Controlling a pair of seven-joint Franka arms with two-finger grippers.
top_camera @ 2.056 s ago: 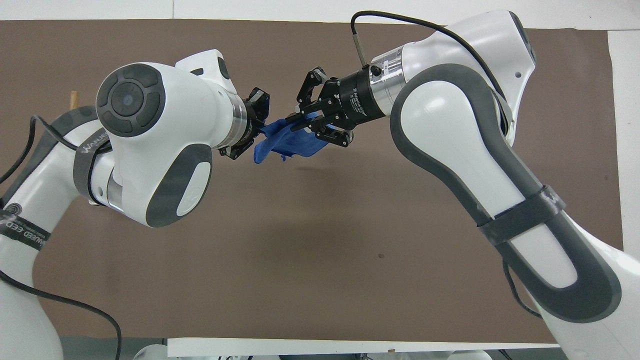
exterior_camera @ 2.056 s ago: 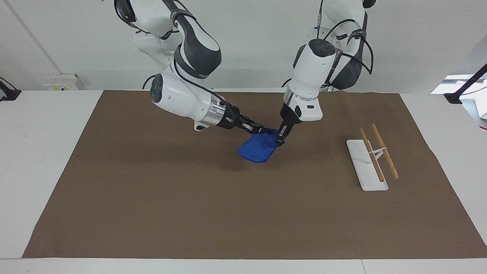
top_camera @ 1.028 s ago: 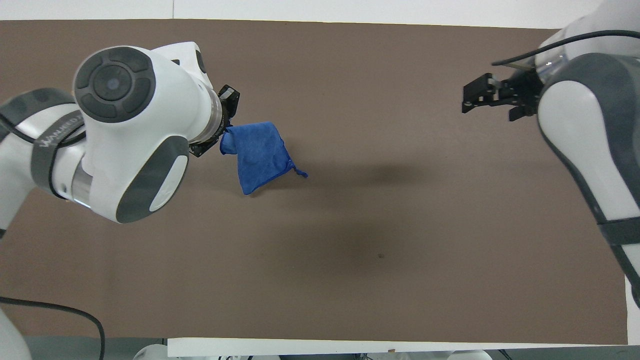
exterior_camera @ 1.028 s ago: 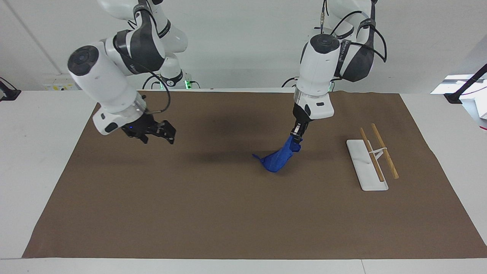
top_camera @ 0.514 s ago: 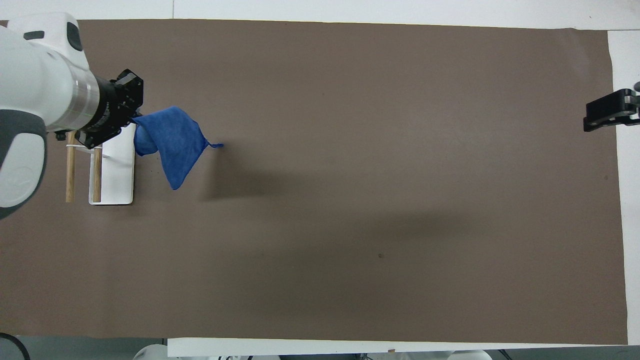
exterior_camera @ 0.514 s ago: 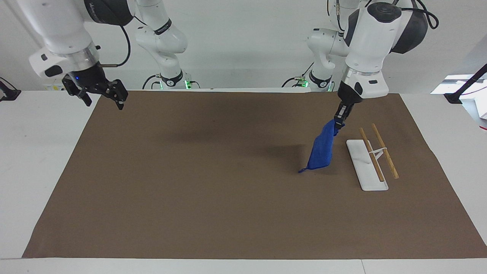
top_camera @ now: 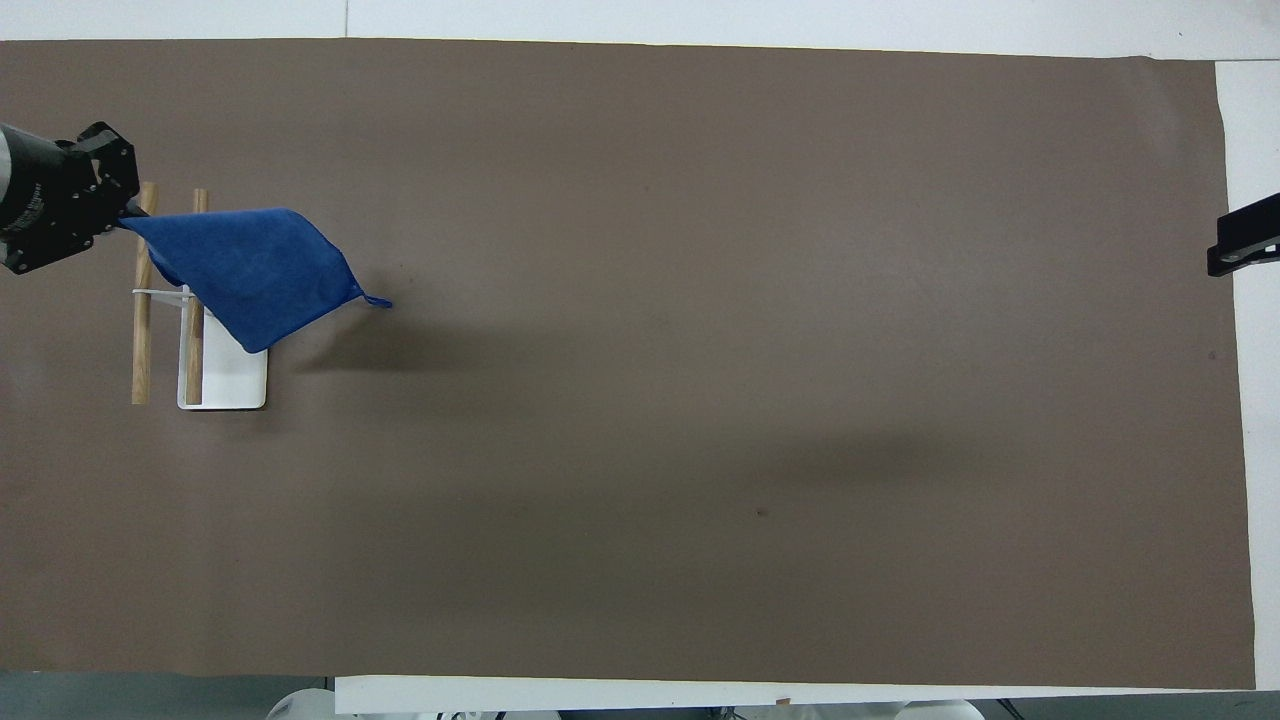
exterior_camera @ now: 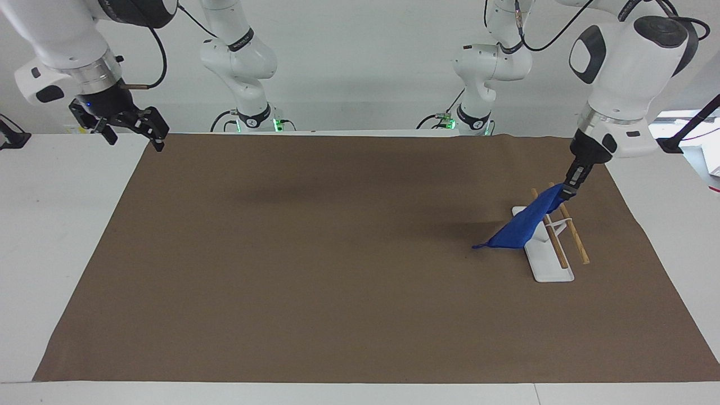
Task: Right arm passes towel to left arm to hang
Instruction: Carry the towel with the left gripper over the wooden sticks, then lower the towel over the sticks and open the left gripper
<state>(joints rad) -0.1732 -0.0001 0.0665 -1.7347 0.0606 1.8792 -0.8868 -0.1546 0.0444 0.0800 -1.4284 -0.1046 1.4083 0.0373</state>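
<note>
The blue towel [exterior_camera: 523, 229] [top_camera: 250, 268] hangs by one corner from my left gripper [exterior_camera: 565, 192] [top_camera: 127, 212], which is shut on it. The cloth stretches slantwise over the wooden rods [exterior_camera: 572, 232] [top_camera: 142, 340] of the rack, and its loop tag trails at the low corner toward the table's middle. Whether the cloth rests on the rods I cannot tell. My right gripper [exterior_camera: 135, 138] [top_camera: 1245, 248] is open and holds nothing, raised over the mat's edge at the right arm's end of the table; the overhead view shows only part of it.
The rack has a white base [exterior_camera: 548, 269] [top_camera: 235, 380] and stands on the brown mat [exterior_camera: 337, 253] near the left arm's end. Bare white tabletop [exterior_camera: 50, 225] borders the mat on both ends.
After the handover my right gripper let go and drew back up to its own end. My left gripper carried the towel sideways from the mat's middle to over the rack.
</note>
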